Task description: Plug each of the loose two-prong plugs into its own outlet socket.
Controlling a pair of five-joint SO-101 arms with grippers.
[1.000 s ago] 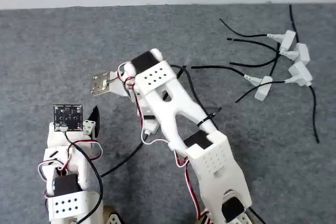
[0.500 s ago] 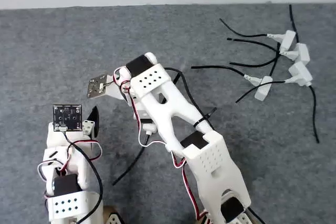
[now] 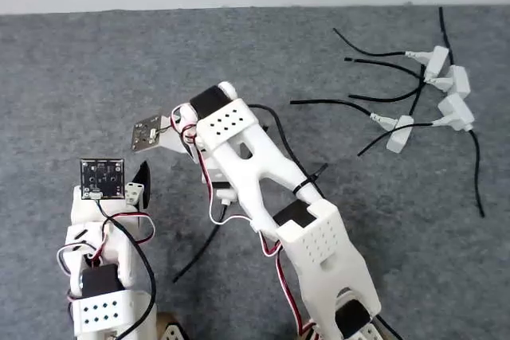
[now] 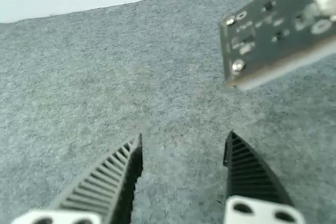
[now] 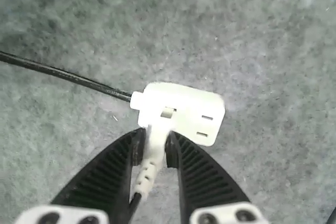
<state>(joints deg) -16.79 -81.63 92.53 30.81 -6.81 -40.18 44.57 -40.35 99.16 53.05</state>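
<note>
Right gripper (image 5: 153, 142): fingers clamped on the white plug (image 5: 148, 167), left of the table's centre
Plug: held by its neck, its head touching the white socket block (image 5: 181, 111); cannot tell whether it is fully seated
Socket block: lying on the grey mat (image 5: 262, 35), with a black cable (image 5: 63, 74) leaving one end
Left gripper (image 4: 184, 150): fingers apart, holding nothing, above the mat at near left
Other plugs and sockets (image 3: 442, 89): clustered at far right, well apart from both grippers

No text, label or number can be read anywhere.
</note>
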